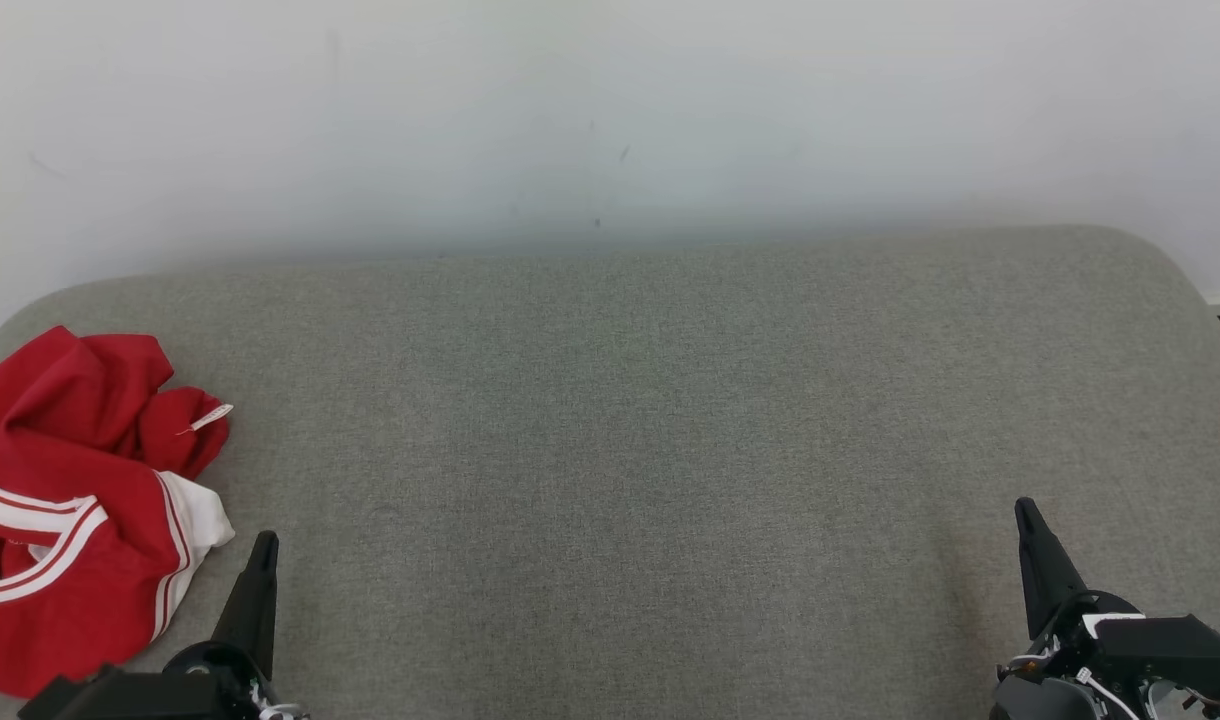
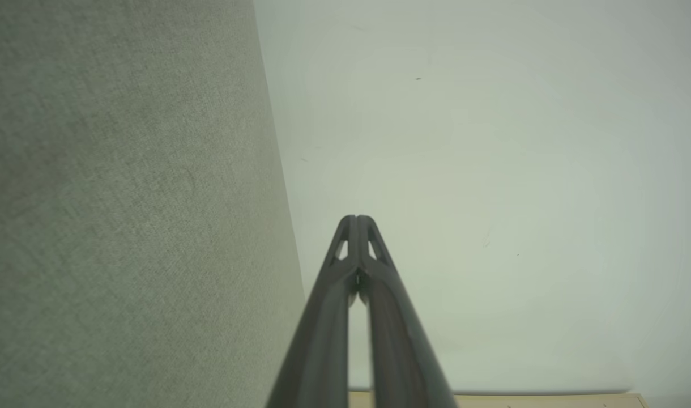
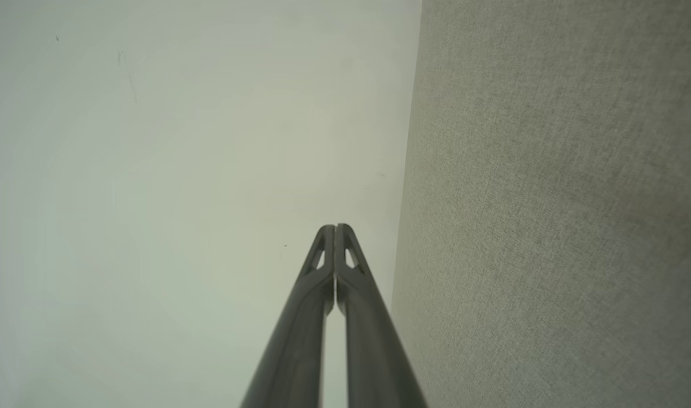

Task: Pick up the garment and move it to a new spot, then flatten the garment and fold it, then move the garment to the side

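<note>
Apparently at step 1, before any pickup. Red garment crumpled at far left of the grey cushion, just beside the left gripper. Next probably calls for opening those fingers, reaching left, pinching an edge. Right gripper well apart. Both low, fingers pressed together, holding nothing.

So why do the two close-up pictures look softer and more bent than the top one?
Head view: soft, even light, no glare; the red garment and grey cushion look sharp. Left wrist view: the left fingers sit near the lens and blur toward the bottom; the wide lens bows the cushion's edge. Right wrist view: the right fingers are similarly soft, the wall tinted greenish.
</note>
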Controlling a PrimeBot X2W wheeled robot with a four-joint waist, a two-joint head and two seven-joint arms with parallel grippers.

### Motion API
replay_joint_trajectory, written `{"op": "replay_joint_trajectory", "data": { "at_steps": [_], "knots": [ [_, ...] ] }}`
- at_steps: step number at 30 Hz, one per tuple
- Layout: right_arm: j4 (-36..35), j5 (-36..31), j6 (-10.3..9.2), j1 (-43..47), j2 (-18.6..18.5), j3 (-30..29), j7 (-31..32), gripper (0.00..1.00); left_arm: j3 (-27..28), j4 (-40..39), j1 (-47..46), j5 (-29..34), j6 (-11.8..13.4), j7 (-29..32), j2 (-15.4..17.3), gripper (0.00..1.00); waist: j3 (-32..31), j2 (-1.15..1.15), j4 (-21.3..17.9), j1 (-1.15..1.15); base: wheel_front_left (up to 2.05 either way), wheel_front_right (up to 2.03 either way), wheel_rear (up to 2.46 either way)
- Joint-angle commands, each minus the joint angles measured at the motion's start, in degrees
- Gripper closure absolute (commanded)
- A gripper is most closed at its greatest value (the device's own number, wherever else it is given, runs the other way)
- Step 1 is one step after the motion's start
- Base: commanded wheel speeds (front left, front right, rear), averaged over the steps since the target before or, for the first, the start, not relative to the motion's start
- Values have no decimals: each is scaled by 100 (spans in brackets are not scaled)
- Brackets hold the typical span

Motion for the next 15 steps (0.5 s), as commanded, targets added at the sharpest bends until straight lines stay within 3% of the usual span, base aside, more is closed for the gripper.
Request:
{"op": "replay_joint_trajectory", "data": {
  "at_steps": [1, 15],
  "knots": [
    [-12, 2, -13, -17, 7, -1, 8, 100, 3, -16, -28, -20, 4, 21, 34, 100, 0, 0, 0, 0, 0, 0, 0],
    [-12, 2, -13, -18, 7, -1, 8, 100, 3, -16, -28, -20, 4, 21, 34, 100, 0, 0, 0, 0, 0, 0, 0]
  ]
}}
